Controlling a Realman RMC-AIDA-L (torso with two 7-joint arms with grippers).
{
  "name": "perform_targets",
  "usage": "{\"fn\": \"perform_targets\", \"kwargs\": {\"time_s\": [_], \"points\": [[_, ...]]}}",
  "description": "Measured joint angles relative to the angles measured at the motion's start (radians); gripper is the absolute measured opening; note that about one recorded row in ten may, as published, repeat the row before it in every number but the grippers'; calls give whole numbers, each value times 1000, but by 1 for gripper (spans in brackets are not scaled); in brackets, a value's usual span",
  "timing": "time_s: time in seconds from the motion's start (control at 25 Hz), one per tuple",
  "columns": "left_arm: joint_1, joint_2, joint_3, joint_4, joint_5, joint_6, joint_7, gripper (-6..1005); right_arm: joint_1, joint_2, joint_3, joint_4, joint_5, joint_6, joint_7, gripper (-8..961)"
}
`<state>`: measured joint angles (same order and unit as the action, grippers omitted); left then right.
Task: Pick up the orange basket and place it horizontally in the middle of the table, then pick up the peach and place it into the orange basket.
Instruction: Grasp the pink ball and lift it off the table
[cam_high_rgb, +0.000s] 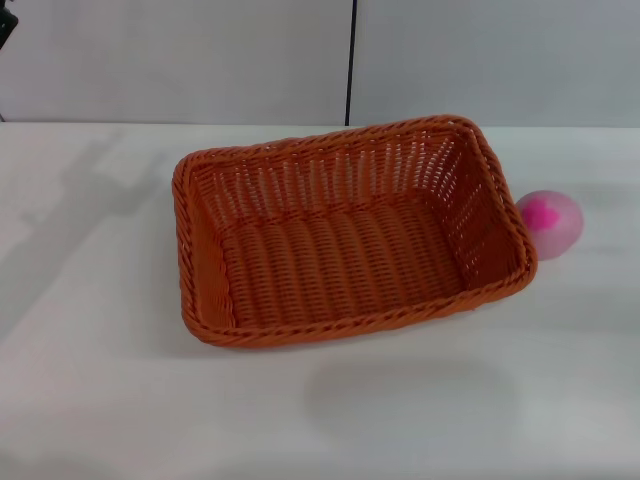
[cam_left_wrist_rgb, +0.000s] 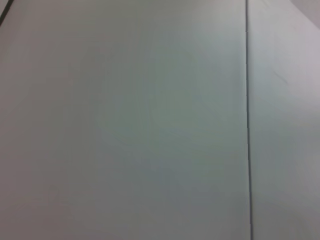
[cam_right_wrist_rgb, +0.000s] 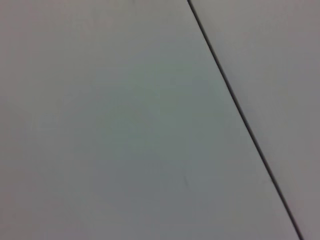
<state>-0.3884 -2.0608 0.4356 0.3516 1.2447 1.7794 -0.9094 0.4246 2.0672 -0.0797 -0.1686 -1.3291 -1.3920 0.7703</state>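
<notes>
While upright, peach (cam_high_rgb: 550, 224) beside basket (cam_high_rgb: 350, 235)

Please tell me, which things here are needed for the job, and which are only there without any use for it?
Needed for the job:
- orange basket, empty, on the table
- peach, on the table just outside the basket's right end

Not part of it:
- wall panels behind the table

Bright orange woven basket (cam_high_rgb: 350, 232) at centre; pale-pink peach (cam_high_rgb: 551, 224) with magenta patch at right; plain white counter (cam_high_rgb: 90, 330).
</notes>
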Motion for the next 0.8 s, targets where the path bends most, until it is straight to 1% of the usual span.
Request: {"fn": "perform_targets", "kwargs": {"time_s": [0.16,0.28,0.32,0.36,0.44,0.48,0.56,0.6,0.64,0.68,0.72,0.76,0.8], "points": [[-7,-1,0,-1,-3,-23,68,724,6,-2,-55,-47,-3,7,35,572],[-10,-1,0,-3,-3,-35,88,724,1,-3,-94,-89,-8,9,87,572],[-11,-1,0,-4,-3,-37,88,724,-5,-8,-138,-123,-20,5,140,572],[-11,-1,0,-4,-3,-37,88,724,-5,-8,-138,-123,-20,5,140,572],[-12,-1,0,-5,-3,-37,88,724,-8,-19,-183,-157,-35,5,226,572],[-13,0,0,-10,-3,-39,88,723,-8,-29,-207,-179,-48,7,295,572],[-14,0,1,-18,-3,-44,89,723,-9,-71,-262,-272,-168,3,549,572],[-14,0,1,-18,-3,-44,89,723,-9,-71,-262,-272,-168,3,549,572],[-15,2,4,-36,-2,-64,90,723,-10,-81,-275,-303,-214,-4,606,572],[-16,2,5,-37,-2,-66,90,723,-9,-94,-293,-373,-315,-27,713,572],[-17,2,7,-37,-1,-71,87,723,-2,-102,-299,-450,-438,-73,814,572],[-17,2,7,-37,-1,-71,87,723,-2,-102,-299,-450,-438,-73,814,572],[-22,1,8,-39,0,-78,83,723,4,-105,-300,-489,-492,-99,855,572]]}}
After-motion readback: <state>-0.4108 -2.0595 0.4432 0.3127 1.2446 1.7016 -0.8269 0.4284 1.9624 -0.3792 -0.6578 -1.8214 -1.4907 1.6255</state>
